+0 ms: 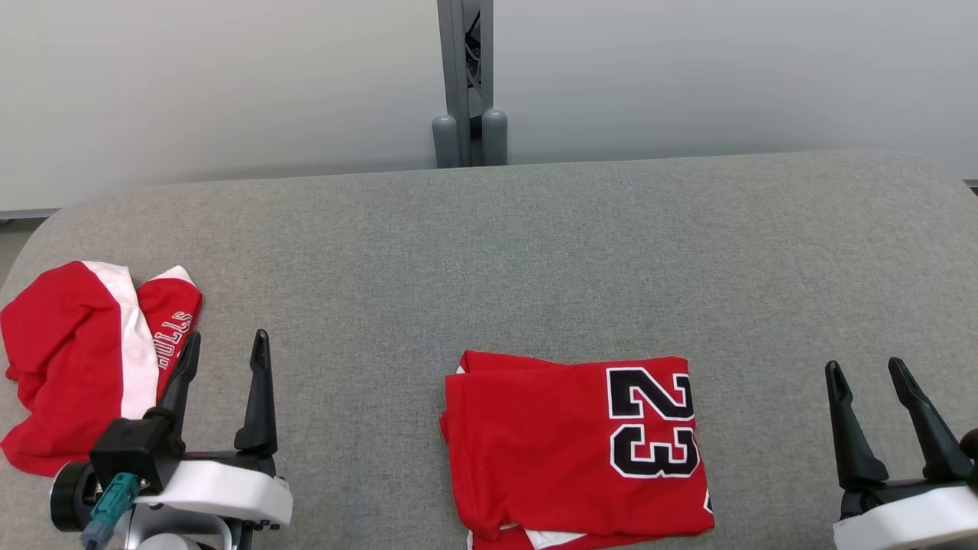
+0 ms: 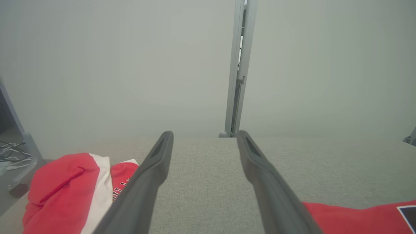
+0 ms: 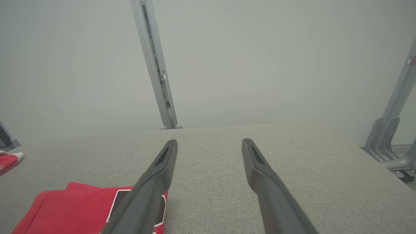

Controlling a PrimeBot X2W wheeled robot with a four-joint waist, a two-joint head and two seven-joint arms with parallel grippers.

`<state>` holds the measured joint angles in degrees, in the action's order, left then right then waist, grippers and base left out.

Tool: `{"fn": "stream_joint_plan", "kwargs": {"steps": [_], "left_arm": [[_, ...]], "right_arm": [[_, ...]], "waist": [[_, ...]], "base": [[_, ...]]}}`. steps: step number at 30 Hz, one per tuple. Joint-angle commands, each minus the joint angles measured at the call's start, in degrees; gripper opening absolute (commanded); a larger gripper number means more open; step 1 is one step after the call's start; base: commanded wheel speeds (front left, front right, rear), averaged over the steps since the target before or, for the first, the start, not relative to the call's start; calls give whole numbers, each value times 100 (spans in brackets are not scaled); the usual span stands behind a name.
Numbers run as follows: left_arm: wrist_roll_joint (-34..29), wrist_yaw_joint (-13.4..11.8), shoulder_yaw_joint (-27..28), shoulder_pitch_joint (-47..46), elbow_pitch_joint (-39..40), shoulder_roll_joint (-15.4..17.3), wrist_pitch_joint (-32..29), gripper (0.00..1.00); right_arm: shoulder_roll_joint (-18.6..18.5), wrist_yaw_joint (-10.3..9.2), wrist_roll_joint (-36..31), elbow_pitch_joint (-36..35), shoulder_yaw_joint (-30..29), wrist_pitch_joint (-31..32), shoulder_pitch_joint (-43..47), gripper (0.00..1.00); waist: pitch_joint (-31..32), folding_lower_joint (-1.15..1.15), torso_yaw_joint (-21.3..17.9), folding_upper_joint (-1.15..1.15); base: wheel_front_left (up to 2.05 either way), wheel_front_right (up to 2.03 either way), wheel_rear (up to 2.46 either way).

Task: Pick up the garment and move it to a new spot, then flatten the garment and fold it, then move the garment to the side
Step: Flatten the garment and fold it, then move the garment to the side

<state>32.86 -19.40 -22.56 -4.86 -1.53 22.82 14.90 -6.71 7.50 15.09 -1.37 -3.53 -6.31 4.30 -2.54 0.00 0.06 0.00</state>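
A red jersey with a black 23 (image 1: pixel 573 447) lies folded into a rectangle on the grey table (image 1: pixel 535 252), near its front edge at the middle. Its edge shows in the left wrist view (image 2: pixel 357 217) and in the right wrist view (image 3: pixel 71 211). A second red and white garment (image 1: pixel 84 359) lies crumpled at the table's left end, also seen as a heap (image 2: pixel 65 188) in the left wrist view. My left gripper (image 1: pixel 225 347) stands open just right of that crumpled garment, holding nothing. My right gripper (image 1: pixel 867 370) stands open to the right of the folded jersey, apart from it.
A grey metal post (image 1: pixel 466 84) rises behind the table's far edge against a pale wall. Metal frame legs (image 3: pixel 390 136) stand past the table's right end. Cables lie on the floor to the left (image 2: pixel 9 156).
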Motion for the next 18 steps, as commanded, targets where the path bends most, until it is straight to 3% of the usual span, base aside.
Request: {"fn": "stream_joint_plan", "kwargs": {"steps": [1, 10, 18], "left_arm": [[-94, 12, 69, 38, 16, 1, 28, 100], [-329, 191, 209, 0, -23, -125, 32, 100], [-407, 383, 155, -212, -61, -298, 33, 100]], "right_arm": [[23, -2, -38, -87, -55, 45, 93, 100], [97, -2, -74, -202, 6, 216, 121, 100], [-25, -2, -121, 303, 304, 581, -59, 100]], "waist": [[8, 0, 3, 0], [-93, 0, 118, 0], [-327, 0, 434, 0]], "base": [[0, 0, 0], [0, 0, 0], [0, 0, 0]]}}
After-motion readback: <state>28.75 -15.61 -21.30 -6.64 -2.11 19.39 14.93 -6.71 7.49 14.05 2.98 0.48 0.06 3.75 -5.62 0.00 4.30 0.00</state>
